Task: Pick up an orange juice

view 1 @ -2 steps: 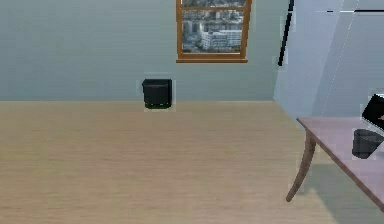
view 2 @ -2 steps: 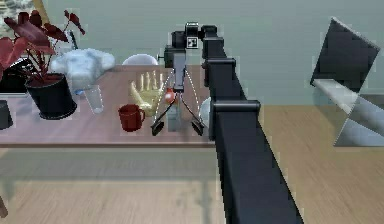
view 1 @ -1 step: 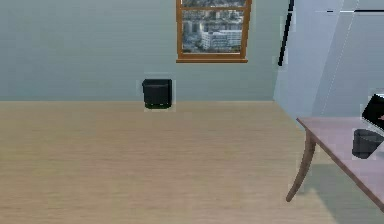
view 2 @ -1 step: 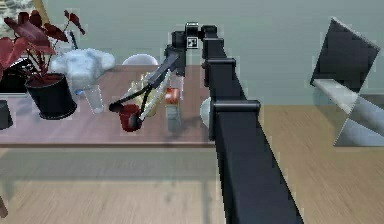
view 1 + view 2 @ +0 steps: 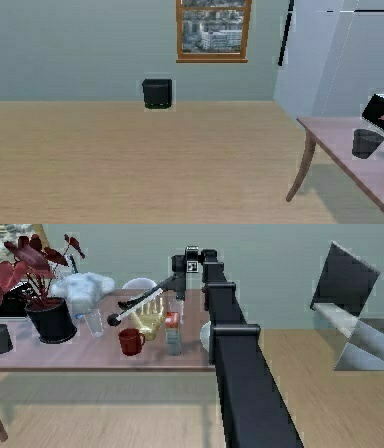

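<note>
In the arm side view the dark arm [image 5: 235, 354] rises from the bottom edge to a white marker square [image 5: 190, 262]. Left of them the gripper [image 5: 120, 316] slants down over a brown table [image 5: 100, 359]. Just right of its tip stand a pale yellowish see-through hand shape [image 5: 150, 321] and a small bottle with a red-orange label [image 5: 172, 329], which may be the orange juice. Things stand on the table at and behind the fingers [image 5: 140, 304], so I cannot tell whether the gripper holds anything.
On the table stand a red-leaved plant in a black pot [image 5: 50, 319], a red mug [image 5: 130, 341], a clear glass [image 5: 95, 322], a pale blue heap [image 5: 85, 287] and a white dish [image 5: 208, 334]. A grey angular seat [image 5: 345, 309] stands right. Ahead: table corner [image 5: 335, 135], dark cup [image 5: 366, 143], black box [image 5: 156, 94], window with a city view [image 5: 213, 30].
</note>
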### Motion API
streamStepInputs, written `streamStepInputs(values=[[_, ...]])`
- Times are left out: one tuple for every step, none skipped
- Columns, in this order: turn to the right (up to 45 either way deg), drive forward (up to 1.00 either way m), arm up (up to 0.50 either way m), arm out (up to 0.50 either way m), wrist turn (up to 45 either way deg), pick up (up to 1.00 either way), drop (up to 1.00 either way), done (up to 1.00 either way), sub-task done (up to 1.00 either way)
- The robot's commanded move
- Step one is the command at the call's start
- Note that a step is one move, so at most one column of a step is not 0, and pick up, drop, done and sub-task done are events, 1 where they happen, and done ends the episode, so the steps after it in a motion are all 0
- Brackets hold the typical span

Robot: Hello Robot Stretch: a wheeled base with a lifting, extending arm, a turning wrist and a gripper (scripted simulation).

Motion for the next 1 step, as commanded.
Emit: streamStepInputs(values=[[0.0,0.0,0.0,0.0,45.0,0.0,0.0,0.0,0.0]])
